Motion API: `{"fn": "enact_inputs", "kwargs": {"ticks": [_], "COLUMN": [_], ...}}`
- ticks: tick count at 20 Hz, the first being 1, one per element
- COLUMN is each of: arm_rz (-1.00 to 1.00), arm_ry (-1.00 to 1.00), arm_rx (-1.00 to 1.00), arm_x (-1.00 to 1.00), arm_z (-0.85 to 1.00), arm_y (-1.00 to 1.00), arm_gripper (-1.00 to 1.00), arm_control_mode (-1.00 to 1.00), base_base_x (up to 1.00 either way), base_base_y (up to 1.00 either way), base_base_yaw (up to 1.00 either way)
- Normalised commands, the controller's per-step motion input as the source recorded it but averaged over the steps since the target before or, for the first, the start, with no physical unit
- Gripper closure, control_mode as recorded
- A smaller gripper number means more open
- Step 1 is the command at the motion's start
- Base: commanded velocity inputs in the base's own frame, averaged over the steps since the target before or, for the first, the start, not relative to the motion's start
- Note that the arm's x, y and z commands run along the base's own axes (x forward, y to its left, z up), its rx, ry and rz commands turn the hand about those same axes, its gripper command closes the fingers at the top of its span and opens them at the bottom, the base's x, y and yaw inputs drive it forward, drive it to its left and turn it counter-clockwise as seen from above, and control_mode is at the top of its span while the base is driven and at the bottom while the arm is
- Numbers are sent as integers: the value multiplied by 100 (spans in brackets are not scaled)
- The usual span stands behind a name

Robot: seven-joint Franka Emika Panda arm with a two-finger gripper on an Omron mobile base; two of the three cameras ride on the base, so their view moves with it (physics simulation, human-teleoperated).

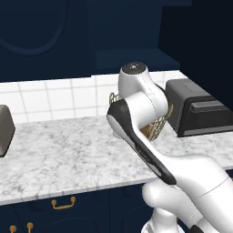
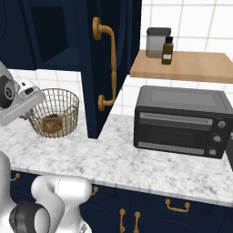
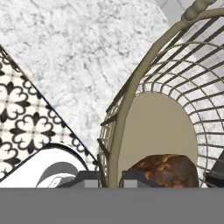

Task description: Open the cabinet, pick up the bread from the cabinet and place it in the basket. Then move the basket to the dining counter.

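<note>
The gold wire basket stands on the marble worktop, just left of the cabinet's open navy door with its long gold handle. The brown bread lies on the basket's tan base. My gripper comes in from the left at the basket's near rim. In the hand view the gripper straddles the basket wall, one fingertip outside and one inside beside the bread, shut on the rim. In the left base view my arm hides most of the basket.
A black toaster oven sits on the worktop right of the open door, under a wooden shelf holding a jar and a bottle. A grey toaster stands far left. Navy drawers with gold handles run below. Patterned floor shows beyond the worktop's edge.
</note>
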Motion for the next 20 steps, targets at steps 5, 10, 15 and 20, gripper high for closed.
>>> {"fn": "enact_inputs", "kwargs": {"ticks": [5, 10, 15, 20], "arm_rz": [3, 0, 0, 0], "arm_ry": [6, 0, 0, 0], "arm_rx": [-1, 0, 0, 0], "arm_x": [4, 0, 0, 0], "arm_z": [0, 0, 0, 0], "arm_y": [0, 0, 0, 0], "arm_gripper": [100, 100, 100, 100], "arm_control_mode": [100, 100, 100, 100], "base_base_x": [0, -40, -97, -93], "base_base_y": [11, 23, 11, 7], "base_base_yaw": [6, 2, 0, -6]}}
